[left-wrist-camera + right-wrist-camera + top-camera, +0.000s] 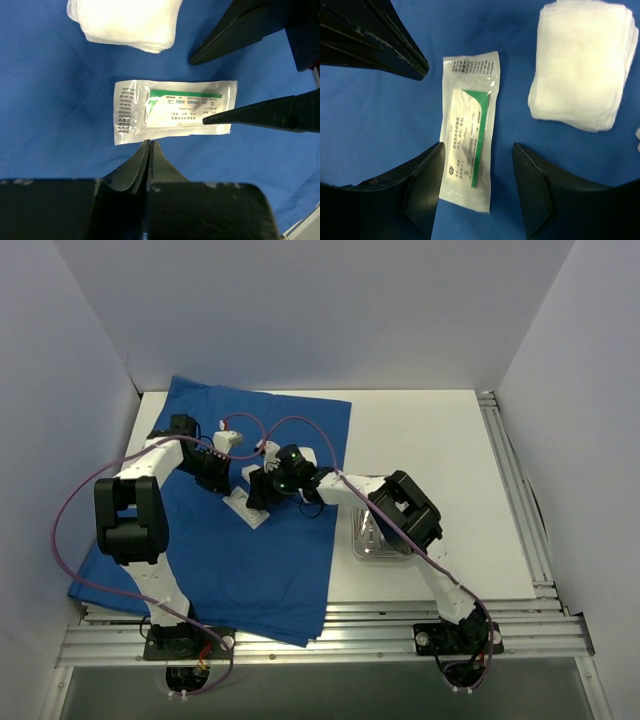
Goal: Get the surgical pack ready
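1 flat packet (175, 112), clear with a green stripe and printed text, is lying on the blue cloth (240, 570). 1 stack of white gauze (582, 65) is sitting on the same cloth, near the packet but not touching it. The blue cloth is lying spread over the left half of the table (430, 430), with its near edge hanging over the front rail. 1 steel tray (360, 540) is resting on the bare table just beside the cloth's right edge and is partly hidden under the right arm; its contents are too small to make out.

The left gripper (150, 145) is pointing at 1 long edge of the packet. Its 2 fingers are pressing together with nothing between them, and their tip is sitting right at that edge.

The right gripper (477, 147) is hovering over 1 short end of the packet. Its 2 fingers are standing apart, 1 on each side of the packet's width, and are gripping nothing. Whether either finger is touching the packet cannot be told.

Both arms are reaching in over the middle of the cloth, the 2 grippers close together.
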You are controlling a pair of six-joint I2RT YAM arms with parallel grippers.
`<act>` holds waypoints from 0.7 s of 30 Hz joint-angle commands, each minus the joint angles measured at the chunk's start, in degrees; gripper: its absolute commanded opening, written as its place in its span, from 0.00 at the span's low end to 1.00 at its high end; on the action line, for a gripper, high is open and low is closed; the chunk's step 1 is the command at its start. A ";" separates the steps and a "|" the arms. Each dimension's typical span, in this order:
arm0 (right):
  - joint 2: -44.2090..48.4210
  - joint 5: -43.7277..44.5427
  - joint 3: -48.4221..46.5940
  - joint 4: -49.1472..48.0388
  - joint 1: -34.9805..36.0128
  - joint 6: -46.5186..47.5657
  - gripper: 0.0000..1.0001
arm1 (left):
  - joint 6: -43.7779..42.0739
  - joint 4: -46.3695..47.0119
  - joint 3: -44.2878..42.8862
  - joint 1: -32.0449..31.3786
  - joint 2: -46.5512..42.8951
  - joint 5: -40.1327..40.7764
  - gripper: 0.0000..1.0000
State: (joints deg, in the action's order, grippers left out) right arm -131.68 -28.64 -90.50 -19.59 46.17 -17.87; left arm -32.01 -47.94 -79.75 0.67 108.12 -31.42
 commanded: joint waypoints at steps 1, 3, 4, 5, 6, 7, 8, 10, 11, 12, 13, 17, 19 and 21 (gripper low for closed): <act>-2.26 -2.82 -2.49 -1.41 0.06 -1.02 0.52 | -1.30 1.27 0.03 -0.05 -1.33 -0.31 0.02; -3.67 -2.91 -3.01 -1.41 0.15 -1.82 0.52 | -1.04 1.54 0.12 -0.05 -0.98 0.48 0.02; -4.20 -3.43 -3.63 -1.32 0.15 -2.17 0.52 | -0.78 1.62 0.12 -0.05 -0.72 1.00 0.02; -5.07 -4.05 -3.89 -1.41 0.15 -2.87 0.51 | -0.69 1.71 0.29 -0.05 -0.54 2.05 0.02; -5.52 -4.75 -4.16 -1.59 0.15 -3.22 0.51 | -0.51 1.63 0.47 -0.05 -0.54 2.59 0.02; -5.87 -5.71 -4.25 -1.93 0.15 -3.66 0.50 | -0.51 1.71 0.73 -0.05 -0.54 3.20 0.02; -6.31 -6.16 -4.16 -2.20 0.06 -4.45 0.50 | -0.60 1.80 1.60 -0.05 -0.62 4.25 0.02; -6.40 -7.12 -3.64 -3.25 0.15 -5.24 0.50 | -0.77 2.24 2.48 -0.05 -0.89 5.31 0.02; -6.23 -7.39 -3.37 -3.69 0.15 -5.77 0.49 | -0.86 2.41 3.01 -0.05 -0.98 6.45 0.02; -6.14 -7.74 -3.19 -4.57 0.15 -6.12 0.48 | -0.86 2.50 3.97 -0.05 -1.06 6.72 0.02; -5.96 -8.18 -2.93 -5.10 -0.03 -6.56 0.48 | -0.77 2.94 4.33 -0.05 -1.24 6.90 0.02; -6.05 -10.81 -2.14 -7.73 0.06 -9.37 0.45 | -0.16 4.70 6.35 -0.05 -0.71 7.95 0.02; -6.31 -12.74 -1.53 -10.02 0.06 -11.47 0.44 | 0.45 5.75 6.88 0.04 0.07 8.22 0.02; -6.75 -13.98 -1.26 -11.25 0.06 -12.80 0.43 | 1.07 6.54 6.80 -0.05 0.69 8.57 0.02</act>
State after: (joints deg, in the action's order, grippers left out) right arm -136.75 -38.11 -92.84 -28.14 46.06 -27.14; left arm -31.70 -45.04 -73.01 0.69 108.27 -23.66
